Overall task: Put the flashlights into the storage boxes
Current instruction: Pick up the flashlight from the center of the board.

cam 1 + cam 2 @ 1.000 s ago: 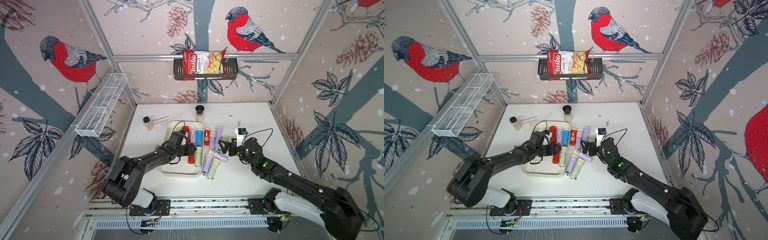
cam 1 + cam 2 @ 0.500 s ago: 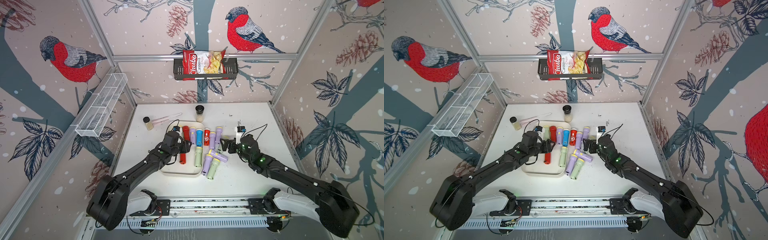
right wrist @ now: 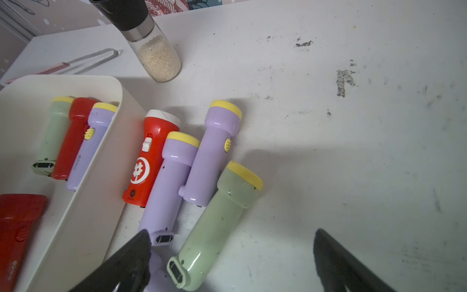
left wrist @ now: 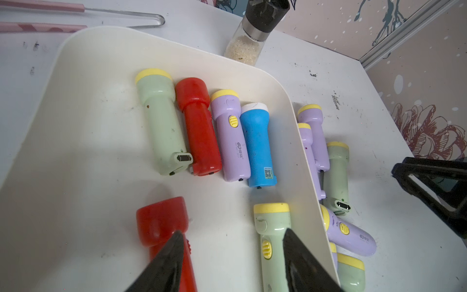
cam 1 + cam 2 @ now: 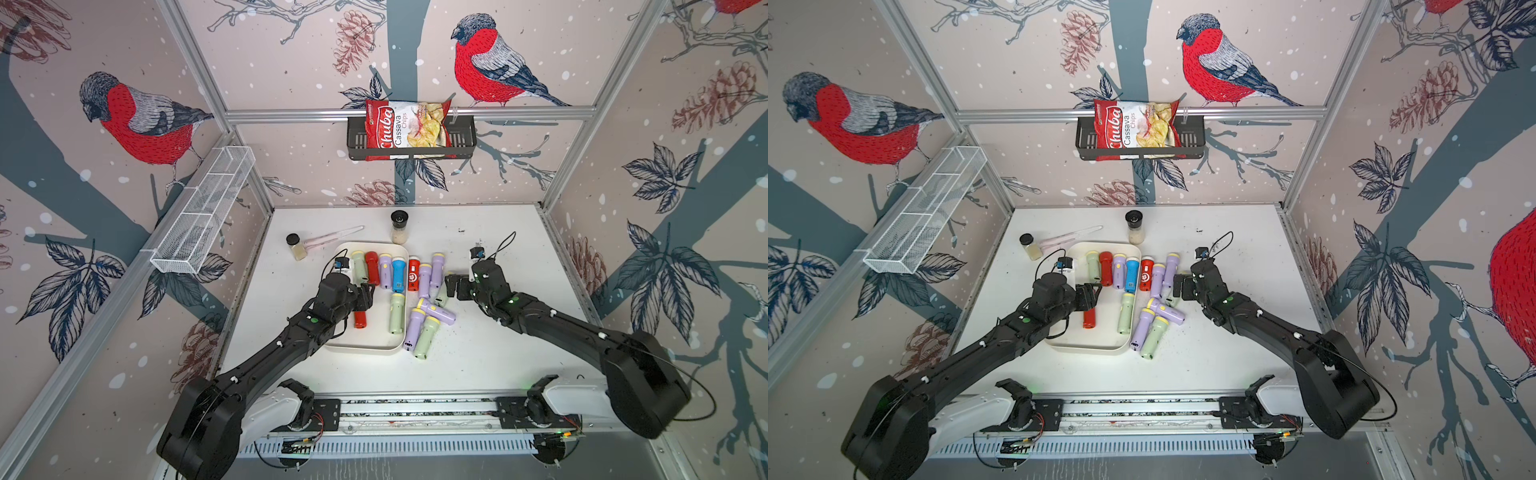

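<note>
The cream storage box [image 5: 365, 347] lies mid-table and holds several flashlights: a far row of four, a red one [image 5: 360, 321] and a pale green one [image 5: 397, 313]. My left gripper [image 5: 365, 297] hovers open over the box. In the left wrist view one of its fingers stands over the red flashlight [image 4: 161, 222] and the other over the pale green one [image 4: 271, 240], with bare tray between them. Several more flashlights lie on the table right of the box. My right gripper [image 3: 232, 230] is wide open by the tail of a pale green flashlight [image 3: 217, 222], touching nothing.
Two black-capped glass jars [image 5: 399, 226] [image 5: 296, 246] and pink tongs [image 5: 332, 237] stand behind the box. A white mesh basket [image 5: 203, 212] hangs on the left wall. A black basket with a chips bag [image 5: 409, 133] hangs on the back wall.
The red flashlight has shifted toward the tray's near left and lies free. The left arm's elbow has dropped back. My right gripper has edged toward the back, nearer the loose flashlights.
</note>
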Robot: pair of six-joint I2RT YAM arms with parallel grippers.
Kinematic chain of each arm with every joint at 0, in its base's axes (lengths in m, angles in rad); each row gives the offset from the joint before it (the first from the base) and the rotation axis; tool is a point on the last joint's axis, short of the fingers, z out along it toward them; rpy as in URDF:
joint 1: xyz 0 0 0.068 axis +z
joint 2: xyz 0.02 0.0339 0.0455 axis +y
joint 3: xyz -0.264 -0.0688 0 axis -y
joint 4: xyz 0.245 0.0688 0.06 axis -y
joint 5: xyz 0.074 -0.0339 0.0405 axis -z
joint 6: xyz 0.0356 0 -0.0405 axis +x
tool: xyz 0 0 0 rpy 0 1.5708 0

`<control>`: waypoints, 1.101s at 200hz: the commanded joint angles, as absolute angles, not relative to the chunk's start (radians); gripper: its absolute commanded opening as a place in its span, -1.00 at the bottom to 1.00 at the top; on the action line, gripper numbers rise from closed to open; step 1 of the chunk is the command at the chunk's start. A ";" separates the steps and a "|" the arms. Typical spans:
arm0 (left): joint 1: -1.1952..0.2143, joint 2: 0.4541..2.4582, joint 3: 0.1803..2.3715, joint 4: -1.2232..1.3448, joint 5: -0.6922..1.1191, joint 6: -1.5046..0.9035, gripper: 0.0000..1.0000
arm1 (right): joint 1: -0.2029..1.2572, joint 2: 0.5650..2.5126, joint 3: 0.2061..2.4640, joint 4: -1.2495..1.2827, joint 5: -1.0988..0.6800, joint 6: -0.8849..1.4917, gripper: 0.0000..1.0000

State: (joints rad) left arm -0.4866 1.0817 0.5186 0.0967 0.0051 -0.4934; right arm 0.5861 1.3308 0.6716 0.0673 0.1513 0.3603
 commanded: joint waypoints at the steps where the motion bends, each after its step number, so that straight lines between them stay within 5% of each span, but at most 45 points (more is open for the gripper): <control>1: -0.486 1.086 0.520 0.154 -0.015 -0.491 0.25 | 0.574 1.365 0.700 0.066 0.090 0.302 0.99; 65: -0.480 1.115 0.535 0.160 -0.018 -0.498 0.27 | 0.514 1.469 0.769 0.060 0.015 0.258 1.00; 159: -0.431 1.172 0.543 0.177 0.009 -0.505 0.28 | 0.446 1.686 0.948 -0.034 -0.072 0.222 0.60; 220: -0.417 1.175 0.546 0.167 0.006 -0.494 0.28 | 0.450 1.788 1.033 -0.199 -0.066 0.378 0.55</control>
State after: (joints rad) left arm -0.4232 1.1690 0.5373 0.1452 0.0006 -0.5007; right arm 0.4469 1.7664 1.0119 -0.1188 -0.0555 0.2749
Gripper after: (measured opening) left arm 0.639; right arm 0.781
